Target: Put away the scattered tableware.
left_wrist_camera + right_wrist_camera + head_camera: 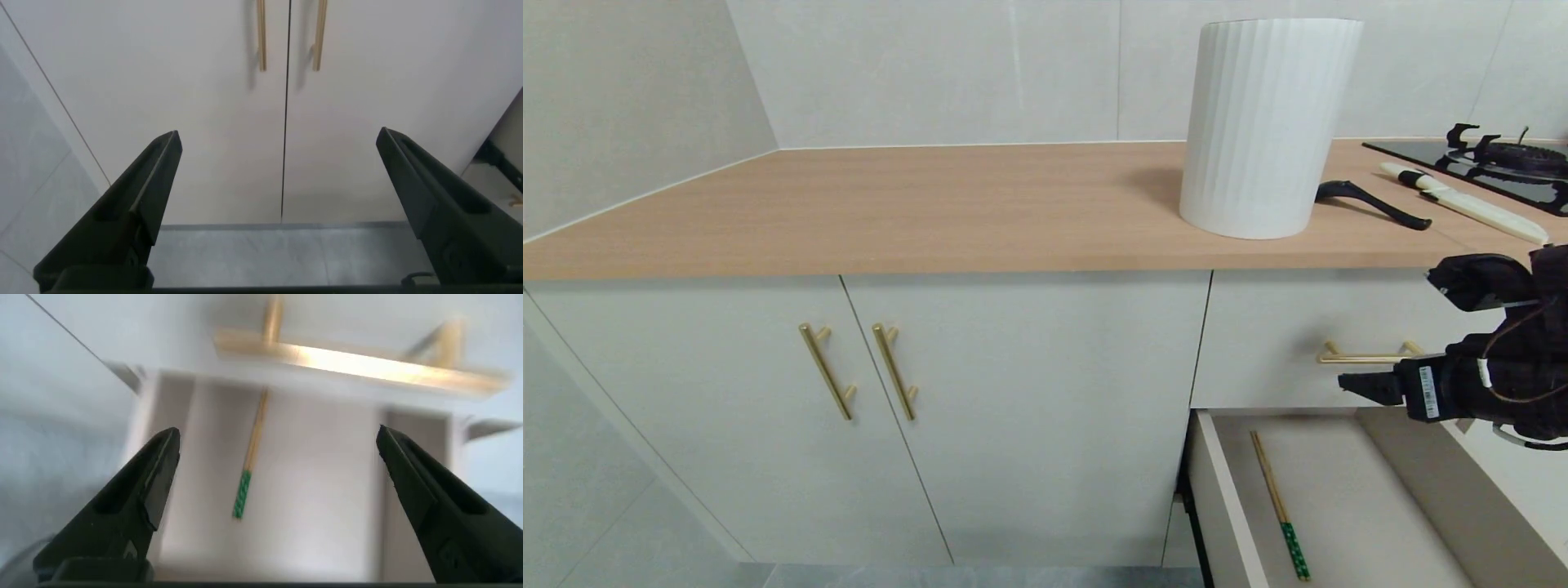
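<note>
Right gripper point(1384, 331) hangs closest, in front of the closed upper drawer and above the open drawer point(1225, 506), its jaws spread wide with nothing between them; left gripper point(278, 135) is likewise spread and empty, facing the cabinet doors point(286, 82). Chopsticks point(1278, 506) with green-patterned ends already lie flat on the drawer floor near its left wall. What looks left to stow sits on the countertop point(931, 212) at the right: a pale knife point(1470, 204) and, just beside the white ribbed container point(1262, 131), a black curved handle point(1372, 202) whose working end is hidden behind it. The knife is probably light, stiff and smooth, so liable to slip; best pinched across its short handle end near the dark band, not the long blade.
</note>
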